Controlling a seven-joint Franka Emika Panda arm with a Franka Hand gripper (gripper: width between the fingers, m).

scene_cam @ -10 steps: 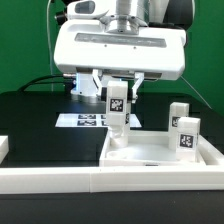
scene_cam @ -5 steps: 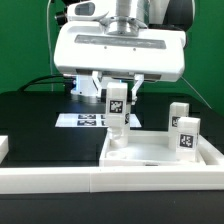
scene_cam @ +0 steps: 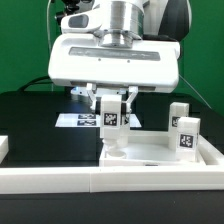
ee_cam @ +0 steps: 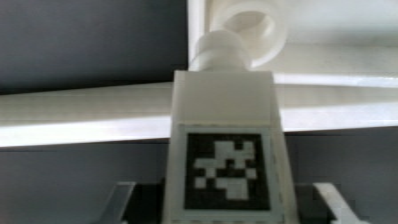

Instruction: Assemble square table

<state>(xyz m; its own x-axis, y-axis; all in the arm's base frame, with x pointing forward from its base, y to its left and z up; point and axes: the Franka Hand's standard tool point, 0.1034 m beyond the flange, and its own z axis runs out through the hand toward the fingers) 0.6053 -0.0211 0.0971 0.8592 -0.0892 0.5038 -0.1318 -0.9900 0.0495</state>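
Exterior view: tool grips upright leg.

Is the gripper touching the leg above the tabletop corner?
Touching. In the exterior view the gripper fingers clamp both sides of the tagged leg above the tabletop.

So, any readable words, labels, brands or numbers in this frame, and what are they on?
No words, brand names or numbers can be read in either view.
Leg in the tool: black-and-white square tag, a pattern, not text.
Two standing legs: same kind of tags.
Marker board: tags only, partly hidden.
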